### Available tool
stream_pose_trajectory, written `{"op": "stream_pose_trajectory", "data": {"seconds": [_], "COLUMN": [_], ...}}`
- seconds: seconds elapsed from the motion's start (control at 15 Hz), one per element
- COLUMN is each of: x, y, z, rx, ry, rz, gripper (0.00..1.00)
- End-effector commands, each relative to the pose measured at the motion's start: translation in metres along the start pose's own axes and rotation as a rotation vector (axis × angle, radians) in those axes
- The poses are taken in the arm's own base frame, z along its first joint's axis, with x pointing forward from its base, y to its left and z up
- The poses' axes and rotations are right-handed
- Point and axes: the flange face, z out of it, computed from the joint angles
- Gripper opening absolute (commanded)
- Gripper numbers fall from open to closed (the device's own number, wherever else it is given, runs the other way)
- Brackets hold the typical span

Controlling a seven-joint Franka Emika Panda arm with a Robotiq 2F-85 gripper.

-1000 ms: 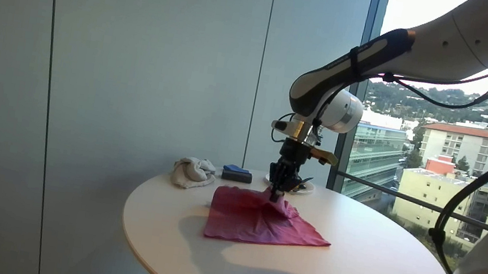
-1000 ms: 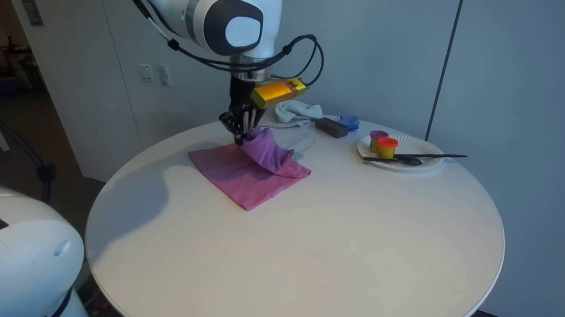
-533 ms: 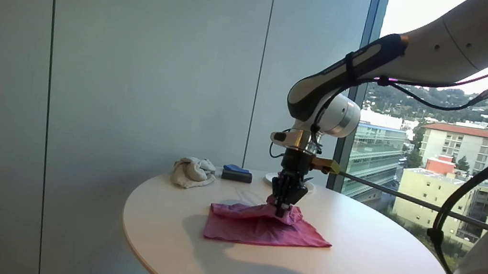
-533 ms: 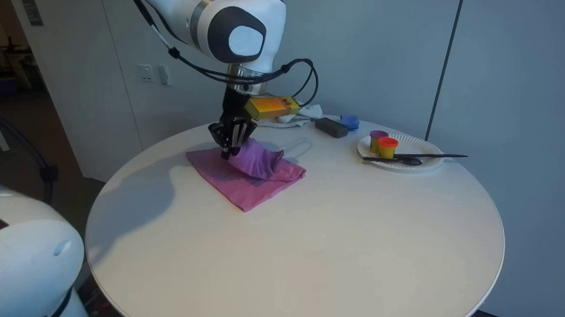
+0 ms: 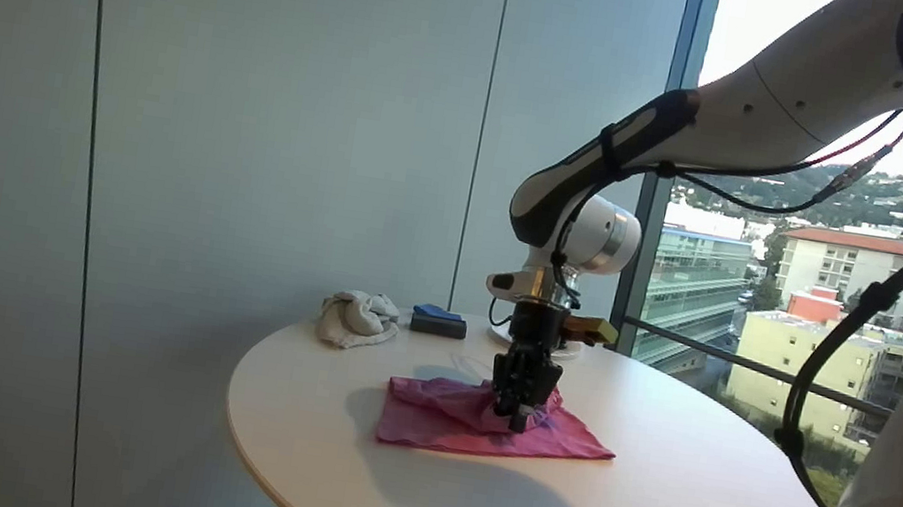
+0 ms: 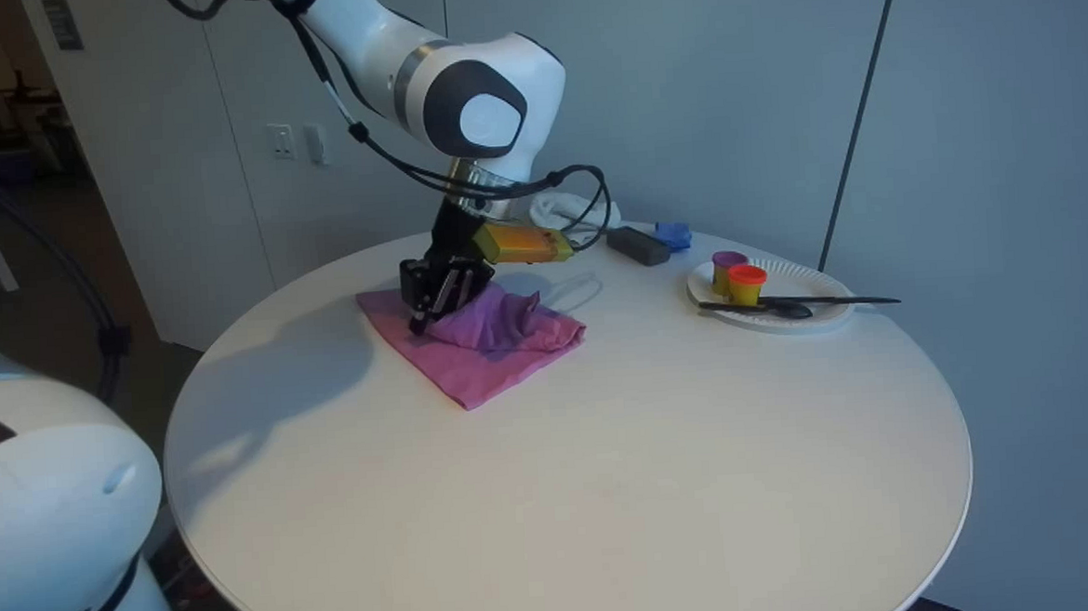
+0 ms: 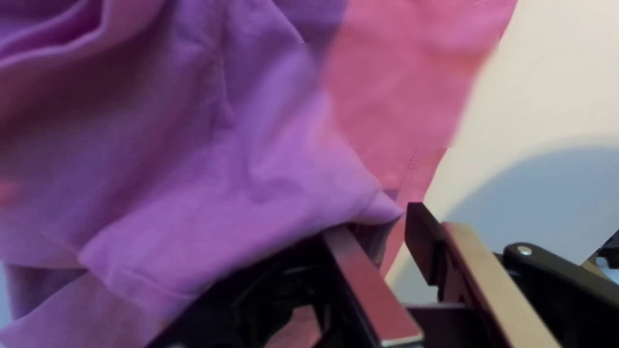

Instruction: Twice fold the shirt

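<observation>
The pink-magenta shirt [image 5: 434, 430] lies on the round white table in both exterior views. Its back part is folded forward as a crumpled flap [image 6: 493, 319] over the flat lower layer. My gripper [image 5: 508, 420] points down at the flap's front edge, low over the shirt; it also shows in an exterior view [image 6: 426, 319]. In the wrist view, the gripper's [image 7: 377, 224] fingers stand apart, with table and lower cloth showing between them. The shirt's flap [image 7: 242, 183] drapes over the left finger and hides its tip. A cloth corner pokes into the gap and is not pinched.
A crumpled beige cloth [image 5: 357, 320] and a dark block [image 5: 438, 325] with a blue item [image 6: 673, 234] lie at the back of the table [image 6: 609, 488]. A paper plate [image 6: 822, 283] holds two small jars [image 6: 747, 285] and dark cutlery [image 6: 791, 309].
The gripper has moved down and toward the shirt's front edge in an exterior view, carrying the back part of the shirt forward. The flap now lies lower over the bottom layer.
</observation>
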Motion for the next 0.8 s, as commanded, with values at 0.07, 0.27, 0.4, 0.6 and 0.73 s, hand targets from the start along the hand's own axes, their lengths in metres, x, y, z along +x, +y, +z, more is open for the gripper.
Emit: {"op": "stream_pose_trajectory", "data": {"seconds": [0.07, 0.27, 0.4, 0.6, 0.73], "x": [-0.002, -0.003, -0.005, -0.008, -0.006], "y": [0.008, 0.003, -0.001, -0.007, -0.003], "z": [-0.034, -0.063, -0.075, -0.086, -0.087], "rx": [-0.08, -0.215, -0.267, -0.32, -0.336], "ry": [-0.02, -0.077, -0.113, -0.159, -0.175], "rz": [0.1, 0.205, 0.295, 0.447, 0.56], "gripper": [0.78, 0.99, 1.0, 1.0, 1.0]}}
